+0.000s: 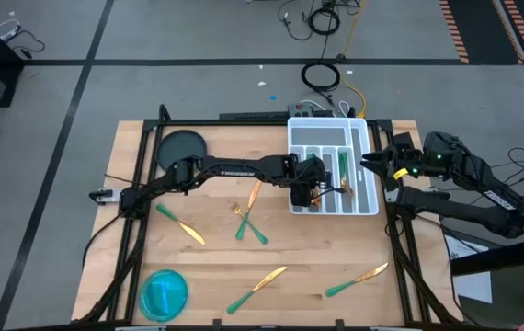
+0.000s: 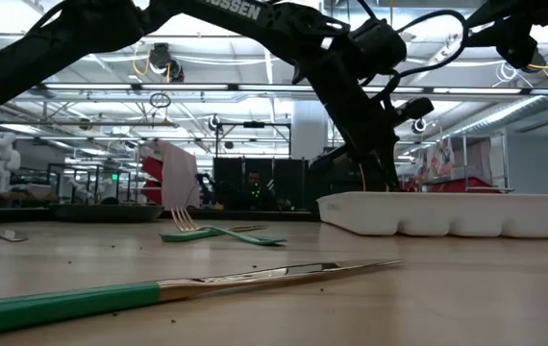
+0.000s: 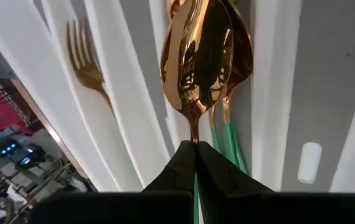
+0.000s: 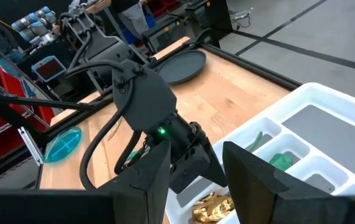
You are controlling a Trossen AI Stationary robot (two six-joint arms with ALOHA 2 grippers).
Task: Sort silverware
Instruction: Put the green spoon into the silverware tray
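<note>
My left gripper [image 1: 315, 191] reaches across the table to the white compartmented tray [image 1: 291, 152] at the far right and is shut on a gold spoon [image 3: 199, 62] with a green handle. The spoon hangs over a compartment where another spoon [image 3: 240, 56] lies. A gold fork [image 3: 85, 62] lies two compartments away. Several more pieces of silverware lie on the wood: a fork [image 1: 244, 221] and four knives [image 1: 357, 280]. My right gripper [image 1: 370, 164] waits open beside the tray's right side, touching nothing. My left gripper pinches the spoon's neck [image 3: 194, 135], where the gold meets the green handle, between its two fingers. The fingers slant down from the table's left and lie along the spoon. Its bowl sticks out ahead of the fingertips, above the tray compartment; whether it touches the spoon below, I cannot tell.
A blue round bowl [image 1: 164, 294] stands at the near left corner and a dark round plate [image 1: 181, 147] at the far left. The tray's low white wall [image 2: 447, 213] rises from the tabletop. Black frame rails run along the table's edges.
</note>
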